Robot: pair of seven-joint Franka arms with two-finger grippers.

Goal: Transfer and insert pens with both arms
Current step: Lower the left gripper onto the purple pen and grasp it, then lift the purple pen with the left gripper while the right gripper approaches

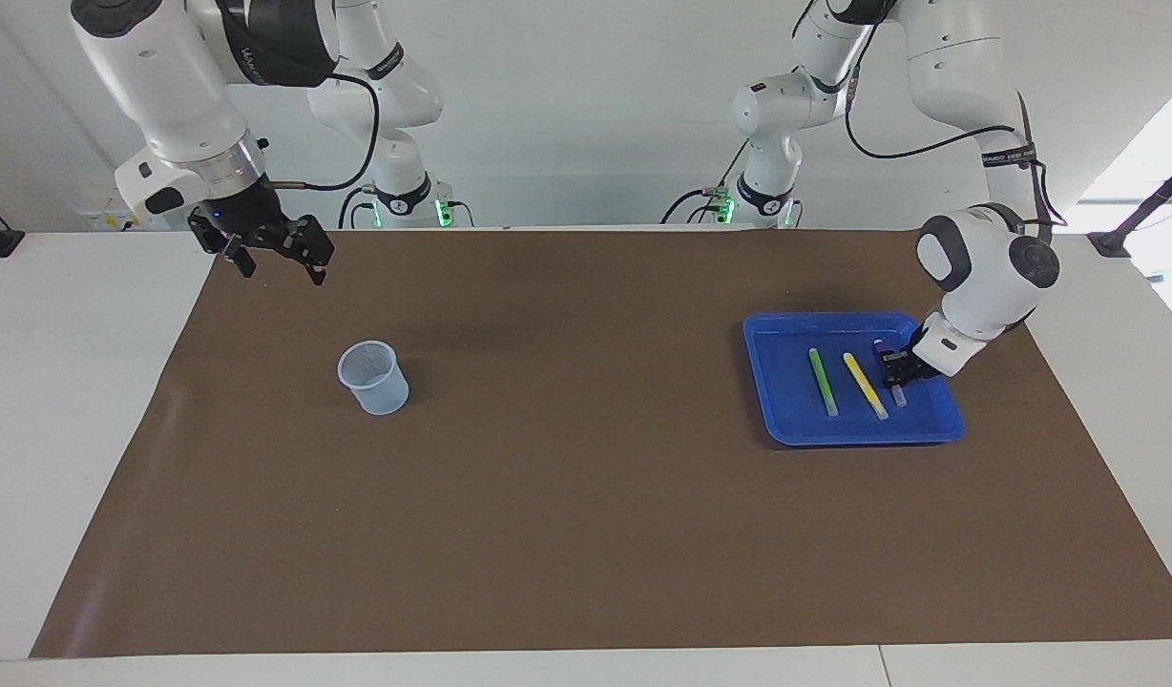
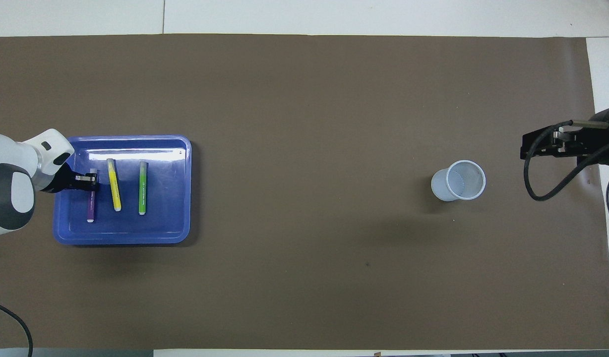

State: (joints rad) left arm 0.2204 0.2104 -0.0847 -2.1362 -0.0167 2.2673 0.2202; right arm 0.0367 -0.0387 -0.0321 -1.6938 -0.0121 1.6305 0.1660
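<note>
Jaws clamp purple pen, three pens

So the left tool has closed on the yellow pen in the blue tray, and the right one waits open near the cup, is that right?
Not quite: the left tool has closed on the purple pen, not the yellow pen, which lies untouched beside it in the blue tray. The overhead view shows this. The right tool does wait open near the cup.

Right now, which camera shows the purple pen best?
The overhead view: the purple pen lies nearly full length in the blue tray, the left gripper shut on it. In the facing view the gripper covers its middle.
</note>
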